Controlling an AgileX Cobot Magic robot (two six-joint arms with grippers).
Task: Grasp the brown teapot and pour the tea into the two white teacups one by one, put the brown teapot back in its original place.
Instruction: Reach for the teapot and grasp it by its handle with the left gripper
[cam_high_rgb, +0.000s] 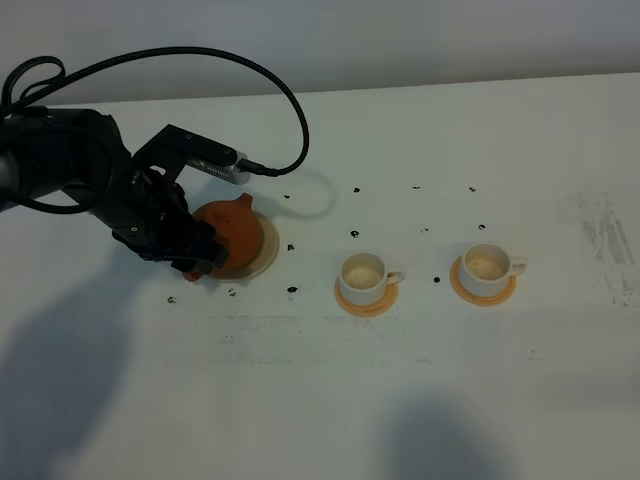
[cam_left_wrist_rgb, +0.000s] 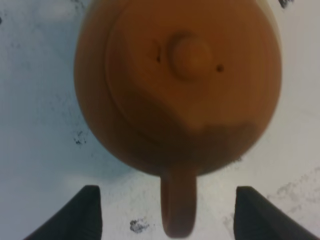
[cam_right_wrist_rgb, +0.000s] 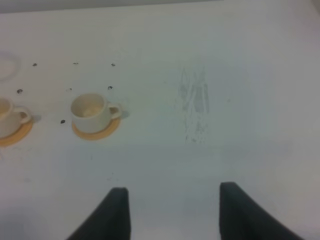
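Observation:
The brown teapot (cam_high_rgb: 235, 230) stands on the pale cream saucer (cam_high_rgb: 266, 252) at the left of the table. My left gripper (cam_high_rgb: 197, 262) is open at the teapot's handle side. In the left wrist view the teapot (cam_left_wrist_rgb: 175, 80) fills the picture from above, and its loop handle (cam_left_wrist_rgb: 178, 210) lies between the two open fingers (cam_left_wrist_rgb: 82, 215) without touching them. The two white teacups (cam_high_rgb: 362, 273) (cam_high_rgb: 488, 263) stand upright on orange coasters to the right. My right gripper (cam_right_wrist_rgb: 173, 189) is open and empty above bare table; the cups (cam_right_wrist_rgb: 90, 110) (cam_right_wrist_rgb: 7, 119) show far off in its view.
Orange coasters (cam_high_rgb: 366, 299) (cam_high_rgb: 511, 288) lie under the cups. Small black marks (cam_high_rgb: 355, 234) dot the white table. A black cable (cam_high_rgb: 270, 90) loops from the left arm over the table's back. The right arm is out of the exterior high view.

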